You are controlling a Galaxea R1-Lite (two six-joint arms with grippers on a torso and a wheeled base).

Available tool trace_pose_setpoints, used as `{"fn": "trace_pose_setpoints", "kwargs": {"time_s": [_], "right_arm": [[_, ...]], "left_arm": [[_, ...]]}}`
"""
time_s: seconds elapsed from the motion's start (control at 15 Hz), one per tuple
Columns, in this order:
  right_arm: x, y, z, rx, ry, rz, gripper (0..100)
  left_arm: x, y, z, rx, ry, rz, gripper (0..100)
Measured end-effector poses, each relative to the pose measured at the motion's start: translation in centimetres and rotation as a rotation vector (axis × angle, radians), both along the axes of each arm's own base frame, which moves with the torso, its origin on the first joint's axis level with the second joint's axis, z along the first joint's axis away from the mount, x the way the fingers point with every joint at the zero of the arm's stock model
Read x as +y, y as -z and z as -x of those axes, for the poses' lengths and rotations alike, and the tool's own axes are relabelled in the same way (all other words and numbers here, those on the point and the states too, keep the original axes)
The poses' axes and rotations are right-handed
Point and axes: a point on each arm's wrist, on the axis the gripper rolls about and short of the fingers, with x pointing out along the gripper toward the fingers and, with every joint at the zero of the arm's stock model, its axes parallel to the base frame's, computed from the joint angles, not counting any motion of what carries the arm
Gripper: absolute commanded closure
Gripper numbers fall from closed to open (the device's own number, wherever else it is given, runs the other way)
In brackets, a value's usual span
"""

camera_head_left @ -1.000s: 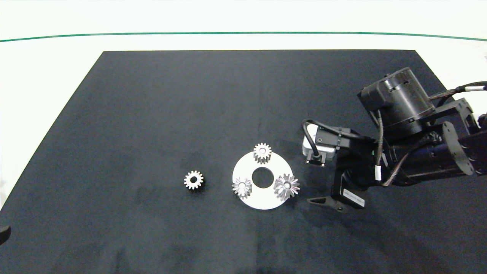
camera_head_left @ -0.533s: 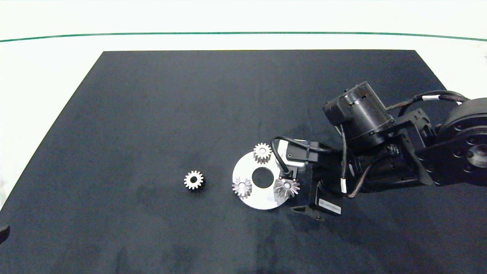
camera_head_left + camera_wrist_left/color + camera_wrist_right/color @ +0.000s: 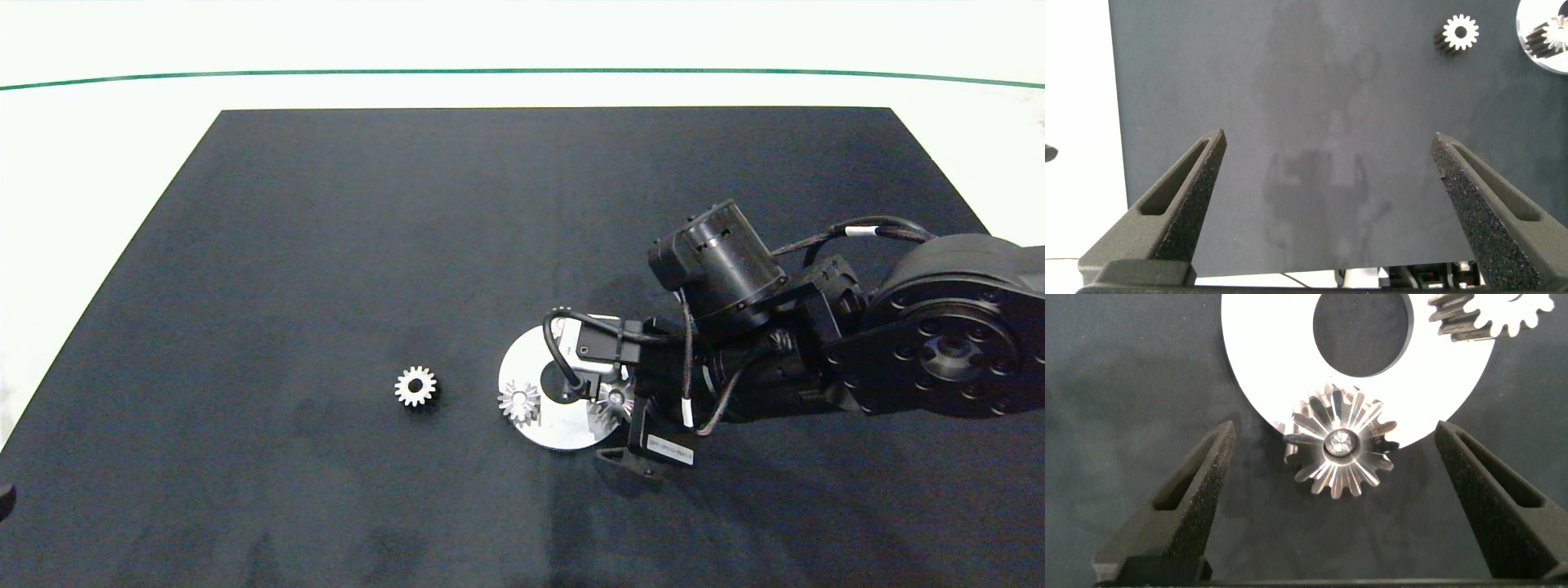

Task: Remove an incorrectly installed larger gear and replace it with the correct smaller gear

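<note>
Looks like a robotics lab test bench: black mat (image 3: 408,245) on a white tabletop (image 3: 98,147) with a green line (image 3: 245,76), loose metal gears on a white ring plate (image 3: 522,367) under the right arm. No household clutter.

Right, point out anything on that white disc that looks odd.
The wide silver star-toothed gear overhangs the round white plate's rim, unlike the small blunt-toothed gear beside it. The right tool sits open around it. A matching small silver gear lies loose on the mat.
</note>
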Motion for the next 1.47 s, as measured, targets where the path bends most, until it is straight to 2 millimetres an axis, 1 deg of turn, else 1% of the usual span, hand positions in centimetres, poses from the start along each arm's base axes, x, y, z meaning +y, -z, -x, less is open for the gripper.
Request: {"fn": "trace_pose_setpoints", "kwargs": {"time_s": [0.67,1.33,1.47], "right_arm": [[0.4,0.4,-1.0,0.014,0.062,-0.016,24],[0.6,0.5,-1.0,0.034,0.09,-0.037,45],[0.6,0.6,-1.0,0.035,0.09,-0.037,48]], "left_arm": [[0.0,0.2,0.4,-0.008,0.002,-0.002,0],[0.0,0.3,0.5,-0.008,0.003,-0.002,0],[0.0,0.3,0.5,-0.008,0.003,-0.002,0]]}}
